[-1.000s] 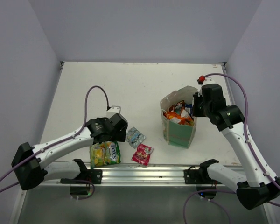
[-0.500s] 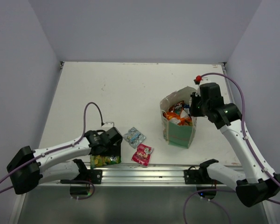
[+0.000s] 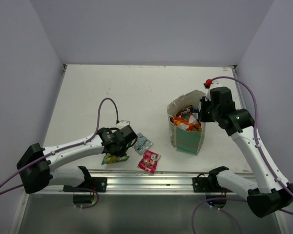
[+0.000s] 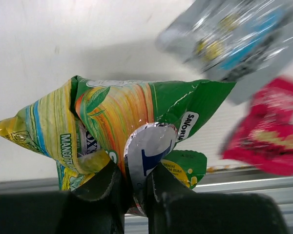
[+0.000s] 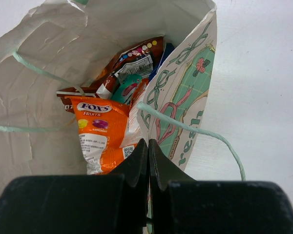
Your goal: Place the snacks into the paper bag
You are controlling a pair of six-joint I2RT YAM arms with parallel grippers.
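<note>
Left wrist view: left gripper (image 4: 136, 191) clamped on crumpled yellow-green foil packet (image 4: 112, 114), frame centre. Right gripper (image 5: 148, 161) jaws together, pinching boxy pale paper bag (image 5: 185, 92) at its rim.

Orange foil pkt (image 5: 100, 134) inside pale paper bag (image 5: 34, 112) reads "FOX'S FRUITS"; crumpled green-yellow foil pkt (image 4: 112, 112) shows "MANGO" & partial "SAVOR".

Packet (image 4: 112, 117) — green-yellow stripes; bag (image 5: 185, 102) — pale, green print.
</note>
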